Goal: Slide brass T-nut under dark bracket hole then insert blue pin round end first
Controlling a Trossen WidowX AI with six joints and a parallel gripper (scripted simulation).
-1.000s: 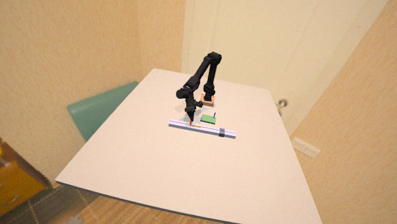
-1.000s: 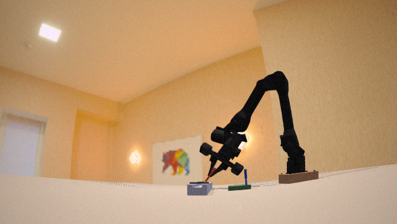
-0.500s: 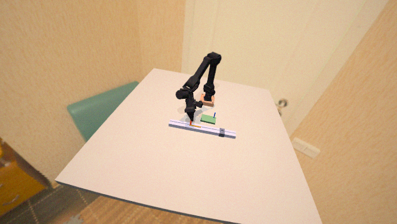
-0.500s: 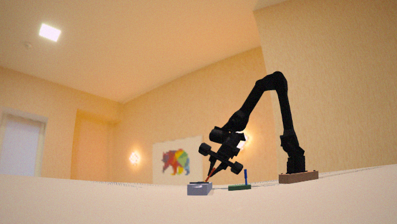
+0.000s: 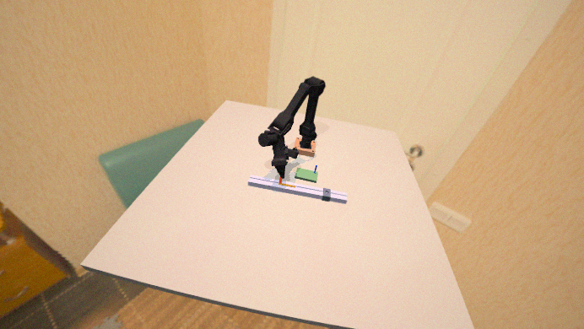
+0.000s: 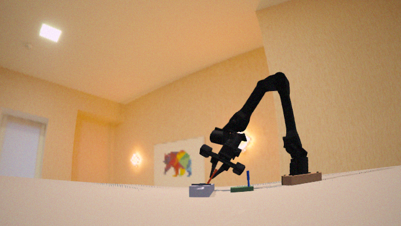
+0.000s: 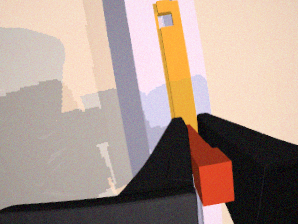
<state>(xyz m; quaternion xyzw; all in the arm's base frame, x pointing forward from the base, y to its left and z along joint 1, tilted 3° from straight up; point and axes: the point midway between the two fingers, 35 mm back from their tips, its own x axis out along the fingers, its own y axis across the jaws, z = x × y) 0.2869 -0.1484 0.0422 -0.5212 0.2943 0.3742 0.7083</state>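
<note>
A pale tabletop stands among cream and tan walls, a green chair back beyond one edge and a bear picture hanging behind. The rail lies well inside the table's edges, with broad open surface between it and the near edge. The claw is nearly closed, its fingers gripping the orange handle, which leans in the exterior view. The brass nut lies along the top of the rail, well apart from the dark bracket near one end; whether it sits under the slot's lips cannot be told. On the arm's side of the rail, a green tray bears the upright blue pin, near the arm's base. The fingers hide where handle meets nut in the wrist view, which leaves out the bracket, tray and pin.
</note>
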